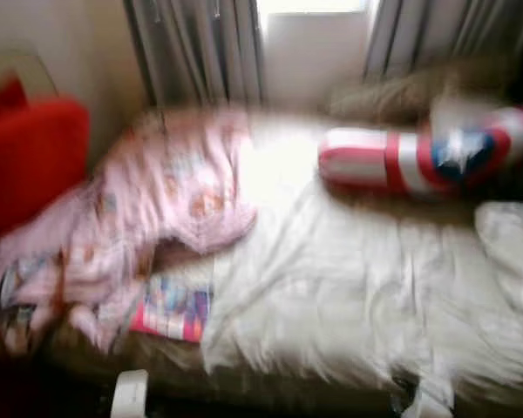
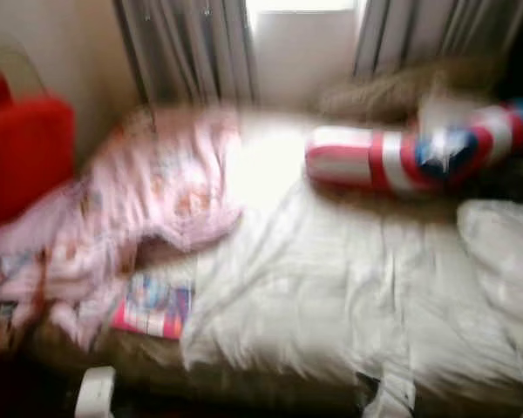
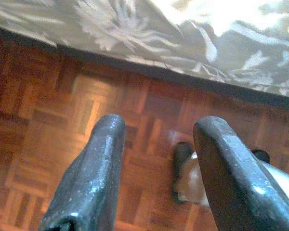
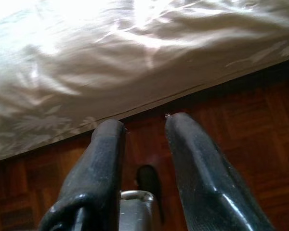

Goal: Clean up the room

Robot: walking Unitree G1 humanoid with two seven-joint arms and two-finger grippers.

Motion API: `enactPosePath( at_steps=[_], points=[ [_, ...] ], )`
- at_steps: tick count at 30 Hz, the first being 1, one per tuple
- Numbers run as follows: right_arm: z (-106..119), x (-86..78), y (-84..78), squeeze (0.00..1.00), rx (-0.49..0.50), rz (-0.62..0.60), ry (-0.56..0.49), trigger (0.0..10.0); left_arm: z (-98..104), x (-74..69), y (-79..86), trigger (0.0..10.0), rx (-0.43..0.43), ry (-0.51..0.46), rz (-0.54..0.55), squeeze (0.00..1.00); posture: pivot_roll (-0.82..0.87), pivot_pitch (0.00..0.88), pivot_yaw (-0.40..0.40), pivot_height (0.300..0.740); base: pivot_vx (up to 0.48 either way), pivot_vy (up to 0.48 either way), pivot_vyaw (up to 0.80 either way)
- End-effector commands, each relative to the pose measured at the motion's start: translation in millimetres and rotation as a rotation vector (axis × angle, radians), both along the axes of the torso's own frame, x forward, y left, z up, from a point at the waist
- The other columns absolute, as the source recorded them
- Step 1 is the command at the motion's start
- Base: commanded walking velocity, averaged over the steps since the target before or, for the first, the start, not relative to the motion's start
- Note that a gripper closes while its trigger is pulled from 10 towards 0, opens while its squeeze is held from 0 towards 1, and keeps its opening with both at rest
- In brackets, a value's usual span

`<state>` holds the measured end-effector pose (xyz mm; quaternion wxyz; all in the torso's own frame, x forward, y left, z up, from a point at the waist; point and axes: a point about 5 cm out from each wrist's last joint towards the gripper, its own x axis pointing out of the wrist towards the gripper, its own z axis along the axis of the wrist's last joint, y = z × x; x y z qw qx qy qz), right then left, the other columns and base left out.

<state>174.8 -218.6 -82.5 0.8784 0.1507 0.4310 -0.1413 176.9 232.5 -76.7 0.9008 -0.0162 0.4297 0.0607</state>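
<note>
Head view blurring: pink blanket (image 1: 148,218) lying crumpled on bed (image 1: 349,296), looking soft, light; bunched fold best hold. Left gripper (image 3: 159,168), right gripper (image 4: 139,163) hanging over floor (image 3: 48,120), jaws apart, empty.

Bed (image 1: 349,296), white-covered, central landmark (head views blurred). Behind the bed: bright window (image 1: 312,7) between grey striped curtains (image 1: 196,52). At the left: red pillows (image 1: 26,157) against a pale wall (image 1: 65,39). Below the bed's edge: reddish wood parquet floor (image 3: 48,110).
</note>
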Motion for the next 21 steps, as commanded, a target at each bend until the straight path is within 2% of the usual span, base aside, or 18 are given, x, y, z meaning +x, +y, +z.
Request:
enactPosePath(
  at_steps=[1, 21],
  points=[
    [2.0, 7.0, 6.4, 0.00, 0.014, 0.005, -0.018, 10.0, 0.9, -2.3, 7.3, 10.0, 0.020, 0.004, 0.003, 0.00, 0.02, 0.000, -0.011, 0.740, 0.000, 0.480, 0.00],
    [2.0, 7.0, 6.4, 0.00, 0.014, 0.005, -0.018, 10.0, 0.9, -2.3, 7.3, 10.0, 0.020, 0.004, 0.003, 0.00, 0.02, 0.000, -0.011, 0.740, 0.000, 0.480, 0.00]
  ],
)
